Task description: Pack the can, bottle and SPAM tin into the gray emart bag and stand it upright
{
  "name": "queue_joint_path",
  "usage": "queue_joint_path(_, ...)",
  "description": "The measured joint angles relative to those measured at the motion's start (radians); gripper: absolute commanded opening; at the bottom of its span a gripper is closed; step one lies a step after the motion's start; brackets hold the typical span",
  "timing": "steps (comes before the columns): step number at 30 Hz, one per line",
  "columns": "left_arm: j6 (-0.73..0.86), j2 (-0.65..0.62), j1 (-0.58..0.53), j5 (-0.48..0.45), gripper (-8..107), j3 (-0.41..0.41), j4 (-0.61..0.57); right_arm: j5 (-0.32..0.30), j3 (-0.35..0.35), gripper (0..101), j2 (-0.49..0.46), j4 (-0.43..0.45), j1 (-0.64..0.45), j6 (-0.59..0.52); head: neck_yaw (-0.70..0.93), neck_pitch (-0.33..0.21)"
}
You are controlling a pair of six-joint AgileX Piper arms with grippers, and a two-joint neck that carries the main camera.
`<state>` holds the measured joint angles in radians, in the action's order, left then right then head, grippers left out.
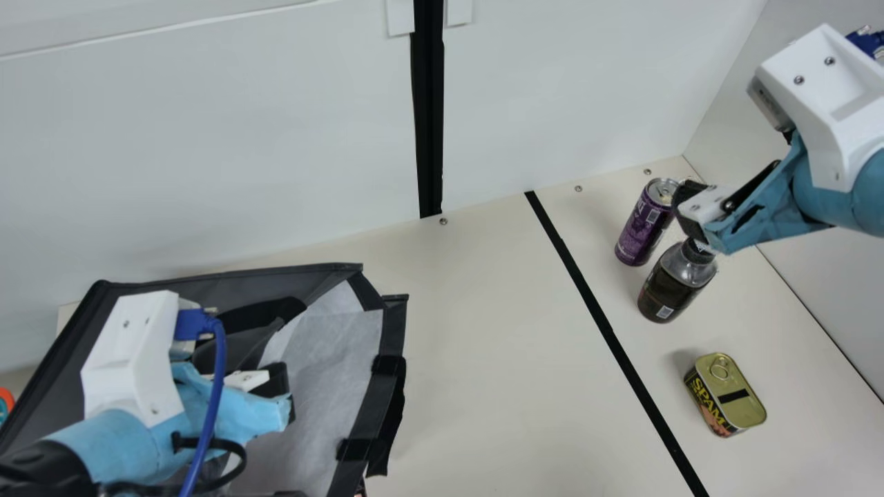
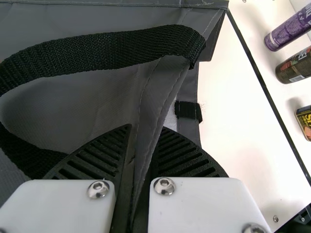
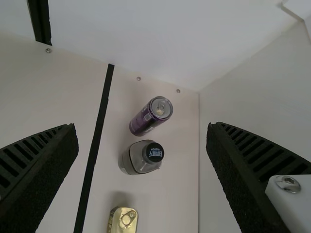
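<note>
- Our left claw [image 1: 284, 397] is nearly closed: in the left wrist view we pinch a gray fold of the emart bag [image 1: 324, 359] between the ribbed fingers.
- Beside that fold we see a black strap [image 2: 121, 48] looping over the gray fabric.
- Our right claw [image 1: 684, 207] is spread wide, its fingers well apart, above the table [image 1: 497, 345].
- In the right wrist view, the bottle [image 3: 138, 158] and can [image 3: 150, 116] appear in the gap between its fingers, farther off.
- We see the bottle standing capped on the table, below the right claw, with the can upright just beside it.
- The SPAM tin [image 1: 732, 390] rests with its ring-pull lid up, on the bottle's other side from the can.
- All three lie across the black line [image 1: 608, 331] from our bag.
</note>
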<state>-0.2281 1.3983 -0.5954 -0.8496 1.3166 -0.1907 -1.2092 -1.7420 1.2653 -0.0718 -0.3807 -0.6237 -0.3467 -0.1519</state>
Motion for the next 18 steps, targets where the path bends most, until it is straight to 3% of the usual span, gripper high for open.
queue_joint_path(18, 0.0, 0.0, 0.0, 0.0, -8, 0.0, 0.0, 0.002, -0.019, 95, 0.07, 0.041, -0.023, 0.027, 0.0, 0.0)
